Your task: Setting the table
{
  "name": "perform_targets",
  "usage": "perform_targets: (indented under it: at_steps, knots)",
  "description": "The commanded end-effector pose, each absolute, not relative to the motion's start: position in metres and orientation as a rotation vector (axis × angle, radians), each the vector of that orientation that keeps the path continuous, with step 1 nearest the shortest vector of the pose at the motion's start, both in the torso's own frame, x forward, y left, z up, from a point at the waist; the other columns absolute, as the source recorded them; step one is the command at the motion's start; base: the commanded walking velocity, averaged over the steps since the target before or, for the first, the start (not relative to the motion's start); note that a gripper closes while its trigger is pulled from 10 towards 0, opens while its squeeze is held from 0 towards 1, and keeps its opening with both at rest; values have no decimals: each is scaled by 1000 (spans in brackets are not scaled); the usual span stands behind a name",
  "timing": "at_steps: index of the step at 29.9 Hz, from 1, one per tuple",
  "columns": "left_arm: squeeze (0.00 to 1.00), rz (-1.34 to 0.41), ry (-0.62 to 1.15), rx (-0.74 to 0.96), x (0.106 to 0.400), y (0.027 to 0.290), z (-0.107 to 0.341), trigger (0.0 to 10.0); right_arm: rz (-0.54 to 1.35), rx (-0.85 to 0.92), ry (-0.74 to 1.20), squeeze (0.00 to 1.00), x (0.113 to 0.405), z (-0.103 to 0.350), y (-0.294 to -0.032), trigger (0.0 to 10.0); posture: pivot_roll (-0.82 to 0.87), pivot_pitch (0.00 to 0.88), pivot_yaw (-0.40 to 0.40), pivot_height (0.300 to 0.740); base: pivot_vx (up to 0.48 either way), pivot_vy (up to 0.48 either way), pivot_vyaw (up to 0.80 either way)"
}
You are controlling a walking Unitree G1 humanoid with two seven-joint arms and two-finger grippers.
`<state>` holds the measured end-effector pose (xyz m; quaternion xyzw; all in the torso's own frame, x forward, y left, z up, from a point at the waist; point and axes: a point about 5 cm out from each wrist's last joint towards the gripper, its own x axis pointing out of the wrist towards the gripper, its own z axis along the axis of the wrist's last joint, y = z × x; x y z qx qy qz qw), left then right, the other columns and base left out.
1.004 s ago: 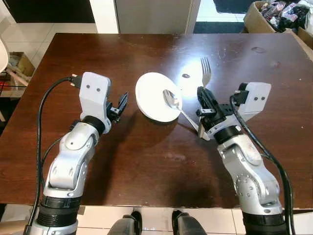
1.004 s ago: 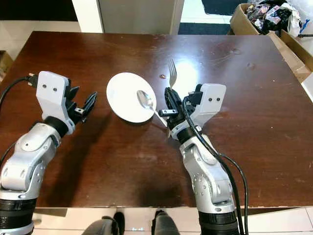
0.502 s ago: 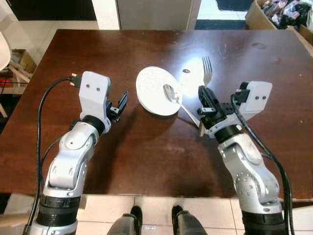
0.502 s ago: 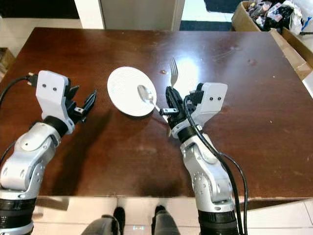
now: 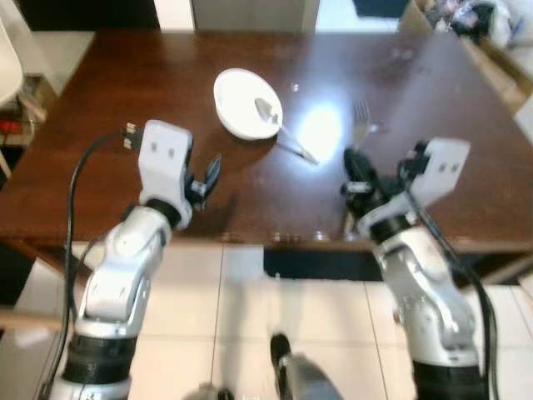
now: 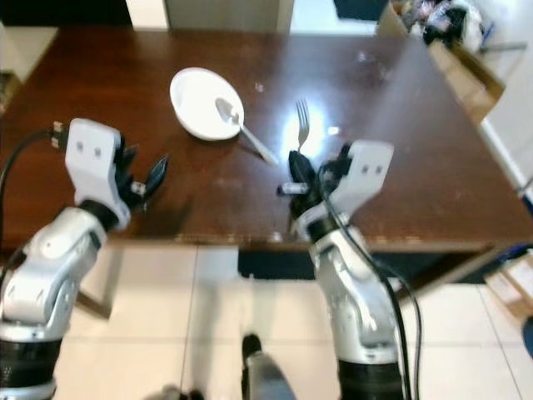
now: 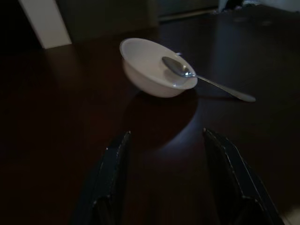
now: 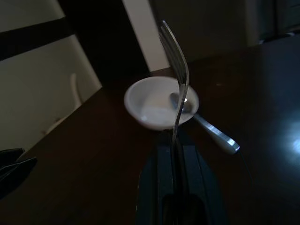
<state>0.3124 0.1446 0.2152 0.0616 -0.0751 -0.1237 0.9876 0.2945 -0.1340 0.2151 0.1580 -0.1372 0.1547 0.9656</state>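
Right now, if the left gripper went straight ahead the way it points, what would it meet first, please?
Probably the white bowl, spoon resting in it; the open left gripper faces it across bare table.

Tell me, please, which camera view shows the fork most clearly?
The right wrist view: the fork stands sharp and close, clamped between the right gripper fingers, tines forward toward the white bowl. Both eye views show it smaller and blurred, glare hiding the tines in the left one.

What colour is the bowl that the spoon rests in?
White. The bowl stands out best against the dark brown table in the right eye view.
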Motion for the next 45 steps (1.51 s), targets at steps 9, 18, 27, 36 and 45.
perform_targets:
  at_steps: [9, 18, 27, 36, 45]
  knots:
    - [0, -256, -135, 97, 312, 145, 213, 10000, 310, 316, -271, 0, 294, 213, -135, 10000, -161, 113, 84, 740, -78, 0, 0]
    - [0, -253, -140, 117, 312, 144, 213, 10000, 311, 318, -273, 0, 294, 214, -135, 10000, -161, 114, 84, 740, 0, 0, 0]
    - [0, -193, -121, 36, 311, 154, 201, 10000, 333, 244, -237, 0, 295, 204, -132, 10000, -177, 104, 46, 740, 0, 0, 0]
    - [0, -135, -62, 61, 303, 158, 159, 10000, 344, 123, -110, 0, 295, 166, -138, 10000, -198, 82, -3, 740, 0, 0, 0]
    - [0, -72, -17, 92, 293, 168, 135, 10000, 383, 107, -96, 0, 299, 160, -133, 10000, -184, 81, -22, 740, 0, 0, 0]
